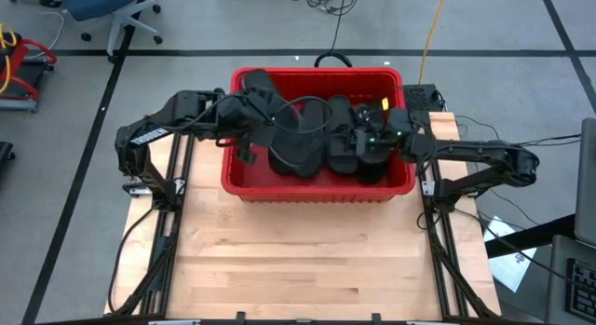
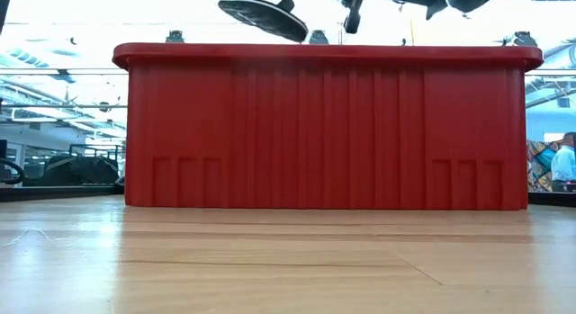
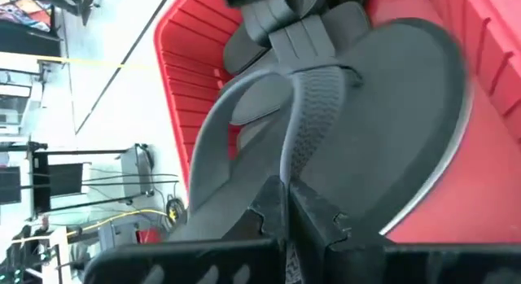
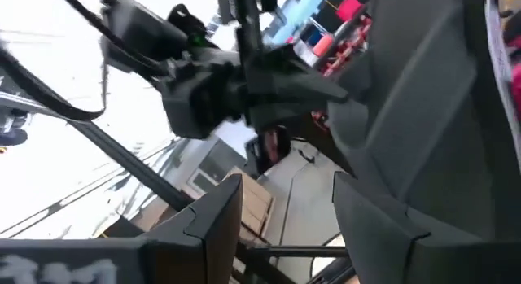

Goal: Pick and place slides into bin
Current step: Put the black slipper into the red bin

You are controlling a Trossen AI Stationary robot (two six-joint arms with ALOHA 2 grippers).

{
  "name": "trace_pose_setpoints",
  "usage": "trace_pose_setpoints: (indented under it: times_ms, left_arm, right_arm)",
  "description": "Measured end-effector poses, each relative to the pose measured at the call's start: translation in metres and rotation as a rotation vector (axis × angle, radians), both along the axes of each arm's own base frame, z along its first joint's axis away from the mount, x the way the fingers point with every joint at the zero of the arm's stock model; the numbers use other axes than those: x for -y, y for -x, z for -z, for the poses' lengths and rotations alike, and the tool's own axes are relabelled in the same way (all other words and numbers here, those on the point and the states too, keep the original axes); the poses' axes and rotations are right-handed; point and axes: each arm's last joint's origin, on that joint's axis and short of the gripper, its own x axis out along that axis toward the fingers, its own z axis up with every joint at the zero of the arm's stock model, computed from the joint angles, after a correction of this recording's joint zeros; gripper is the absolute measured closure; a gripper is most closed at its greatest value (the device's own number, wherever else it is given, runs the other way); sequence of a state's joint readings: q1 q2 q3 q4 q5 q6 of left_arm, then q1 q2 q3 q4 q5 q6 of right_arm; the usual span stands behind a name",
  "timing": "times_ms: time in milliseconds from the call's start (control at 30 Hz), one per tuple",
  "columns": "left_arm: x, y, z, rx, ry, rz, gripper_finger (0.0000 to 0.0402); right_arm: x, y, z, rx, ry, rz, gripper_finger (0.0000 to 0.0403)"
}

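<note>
High view: my left end effector (image 1: 250, 115) pinches a flip-flop's (image 1: 258, 100) strap above the bin's (image 1: 317, 189) left end; my right end effector (image 1: 358, 139) gapes, empty.

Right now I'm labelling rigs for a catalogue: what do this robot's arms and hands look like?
Both arms are dark, nearly black, jointed, with black cables looping along them. The left arm bears small white markings near its base. The left hand has blocky, dark grey fingers. The right hand has similar angular dark fingers; green lights glow at its wrist.
</note>
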State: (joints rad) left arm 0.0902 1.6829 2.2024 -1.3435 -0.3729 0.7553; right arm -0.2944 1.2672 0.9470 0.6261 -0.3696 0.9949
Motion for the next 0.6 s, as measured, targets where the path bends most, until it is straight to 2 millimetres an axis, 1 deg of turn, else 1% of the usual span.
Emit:
trace_pose_setpoints:
  times_ms: [133,267,433,600]
  left_arm:
    - [0.001,0.0,0.001,-0.011,0.005,0.018,0.0401]
    - [0.003,0.0,0.0,-0.013,0.0,0.034,0.0401]
    - [0.006,-0.002,-0.001,0.005,-0.006,0.049,0.0401]
    - [0.007,-0.002,-0.001,0.006,-0.004,0.052,0.0401]
  right_arm:
    - [0.007,0.009,-0.006,0.01,0.011,-0.022,0.022]
    - [0.014,0.011,-0.001,-0.037,0.002,-0.026,0.022]
    - [0.028,0.015,0.006,-0.108,0.027,0.032,0.022]
    - [0.041,0.02,0.006,-0.108,0.03,0.079,0.022]
